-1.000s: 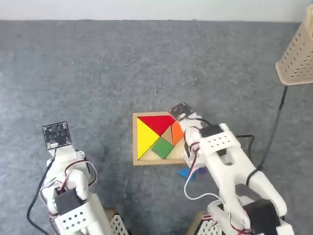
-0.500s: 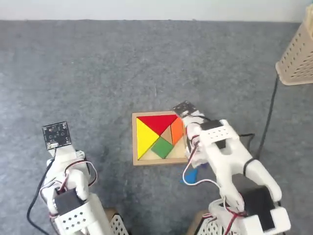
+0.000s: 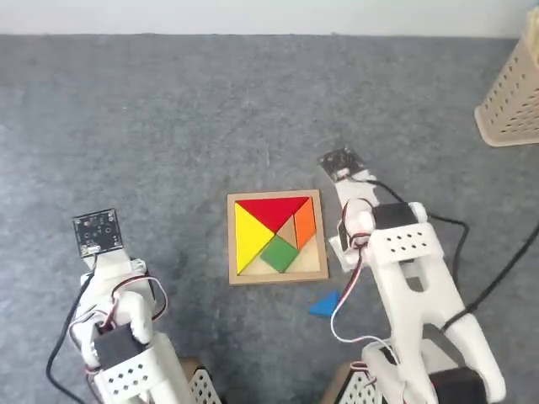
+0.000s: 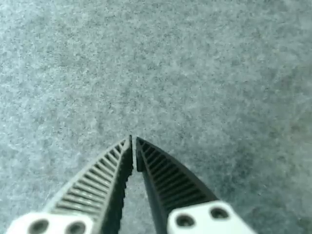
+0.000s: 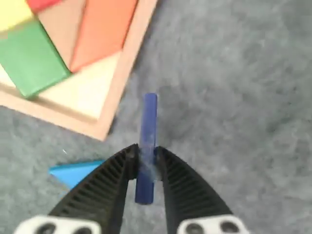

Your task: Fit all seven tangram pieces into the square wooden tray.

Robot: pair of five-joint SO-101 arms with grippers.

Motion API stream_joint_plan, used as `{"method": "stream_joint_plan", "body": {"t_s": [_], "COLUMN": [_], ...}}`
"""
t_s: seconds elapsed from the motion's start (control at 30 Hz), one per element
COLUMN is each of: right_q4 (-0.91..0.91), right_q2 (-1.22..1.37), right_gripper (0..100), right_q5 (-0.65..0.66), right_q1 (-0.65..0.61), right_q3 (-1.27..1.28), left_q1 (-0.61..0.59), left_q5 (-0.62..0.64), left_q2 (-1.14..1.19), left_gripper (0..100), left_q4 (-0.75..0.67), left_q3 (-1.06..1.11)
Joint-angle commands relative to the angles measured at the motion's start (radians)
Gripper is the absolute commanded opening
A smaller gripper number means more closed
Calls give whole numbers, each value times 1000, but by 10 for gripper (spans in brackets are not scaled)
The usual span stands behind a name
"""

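Note:
The square wooden tray [image 3: 278,279] lies mid-table. It holds a red triangle [image 3: 271,210], a yellow triangle [image 3: 248,236], a green square [image 3: 278,252], an orange piece [image 3: 305,225] and a small tan triangle [image 3: 289,231]. In the right wrist view my right gripper [image 5: 145,155] is shut on a dark blue piece [image 5: 148,117] held on edge, just off the tray's [image 5: 122,87] near right corner. A light blue triangle [image 3: 324,303] lies on the carpet below that corner. My left gripper [image 4: 134,142] is shut over bare carpet, far from the tray.
A perforated beige basket [image 3: 514,93] stands at the far right edge. The right arm [image 3: 396,244] stands just right of the tray, and its cable trails further right. The left arm [image 3: 114,320] sits at the near left. Grey carpet surrounds the tray.
The right arm has swung to the right, off the tray's right edge, with the dark blue piece. The light blue triangle is now uncovered. The left arm has kept still.

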Motion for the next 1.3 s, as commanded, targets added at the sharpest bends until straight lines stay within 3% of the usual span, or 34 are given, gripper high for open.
{"method": "stream_joint_plan", "body": {"t_s": [0.0, 0.17, 0.43, 0.83, 1.03, 1.27], "right_q4": [18, 16, -4, -22, -15, -15], "right_q2": [-22, 134, 381, 352, 349, 348], "right_gripper": [6, 6, 6, 8, 150, 145], "right_q5": [-81, -129, -253, -264, -262, -210], "right_q1": [-33, -122, -125, -176, -205, -251], "right_q3": [-101, -206, -350, -354, -359, -361], "left_q1": [3, 3, 3, 3, 3, 3], "left_q5": [15, 15, 15, 15, 15, 15], "left_q2": [-8, -8, -8, -8, -8, -8], "left_gripper": [13, 13, 13, 13, 13, 13], "left_q4": [6, 6, 6, 6, 6, 6], "left_q3": [-8, -8, -8, -8, -8, -8]}}
